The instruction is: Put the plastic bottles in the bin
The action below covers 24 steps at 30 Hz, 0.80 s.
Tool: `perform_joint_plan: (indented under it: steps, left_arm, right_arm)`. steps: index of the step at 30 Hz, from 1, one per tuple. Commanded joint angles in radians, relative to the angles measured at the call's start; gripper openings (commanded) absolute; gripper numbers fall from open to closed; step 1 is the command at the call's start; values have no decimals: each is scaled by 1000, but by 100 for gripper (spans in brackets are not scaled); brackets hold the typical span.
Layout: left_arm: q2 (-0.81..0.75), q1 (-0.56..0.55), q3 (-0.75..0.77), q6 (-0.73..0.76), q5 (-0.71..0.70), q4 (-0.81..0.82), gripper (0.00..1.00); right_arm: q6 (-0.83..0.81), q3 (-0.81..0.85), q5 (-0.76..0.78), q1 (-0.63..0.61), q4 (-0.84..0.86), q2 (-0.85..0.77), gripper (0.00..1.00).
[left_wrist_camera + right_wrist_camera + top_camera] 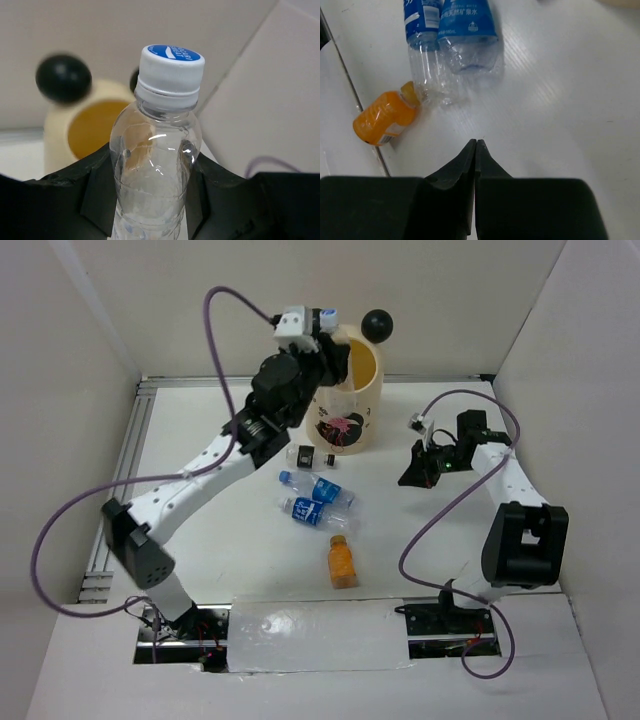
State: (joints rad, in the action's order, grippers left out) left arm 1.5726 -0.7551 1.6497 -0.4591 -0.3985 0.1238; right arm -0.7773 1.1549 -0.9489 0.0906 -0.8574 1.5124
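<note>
White panels close in the white counter (440,540) on 3 sides. The left arm (200,480) stretches far up the counter to the bin (365,415) — tall, cream, with a pink-and-black print on the front, a black ball ear (377,325) on the rim and a yellowish inside. The right arm (515,510) sits folded on its own side, well apart from the bin.

Up at the bin's left rim, the left tool (150,200) is clamped on a clear bottle (157,145) with a white-and-blue cap. Its fingers (95,200) press both sides of the body, and the bin's mouth shows behind it in the wrist view. The right tool (475,150) has its fingers pressed together with nothing between them, hanging above bare counter.

Down on the counter, 4 bottles lie on their sides. The black-label bottle (312,457) lies at the bin's foot. Below it the upper blue-label bottle (320,487) and the lower blue-label bottle (315,512) lie close alongside each other. The short orange bottle (341,561) is just beside them — nearest the arm bases.
</note>
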Motion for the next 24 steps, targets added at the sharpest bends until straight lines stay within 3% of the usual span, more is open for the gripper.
perform_joint_plan:
  steps: [1,4,6,9,14,15,16,18,19,24]
  left_arm:
    - [194,7,204,253,-164,264,6]
    - [321,7,341,393,-240,381,11]
    - [407,16,352,477,-261,486,18]
    - [507,25,401,522,-266,563,22]
    - [605,34,447,599,-261,646,39]
    - [618,34,461,599,-261,636,48]
    - [627,43,475,588,-252,626,73]
    - [615,43,475,576,-241,626,94]
    - [604,43,475,565,-232,610,100]
    - [435,4,349,574,-243,631,100]
  right_arm:
    - [-22,-49,-21,9,-25,-69,4]
    - [-13,-106,-10,9,15,-126,4]
    - [-13,-124,-10,9,24,-149,4]
    - [-13,-124,-10,9,15,-159,8]
    - [-59,-124,-10,-2,-6,-181,37]
    - [-68,-124,-10,-2,-6,-181,60]
    - [-95,-113,-10,-15,-28,-181,70]
    - [-144,-113,-19,-34,-55,-181,89]
    - [-169,-113,-19,-46,-69,-172,89]
    - [-160,-124,-10,-159,13,-152,91]
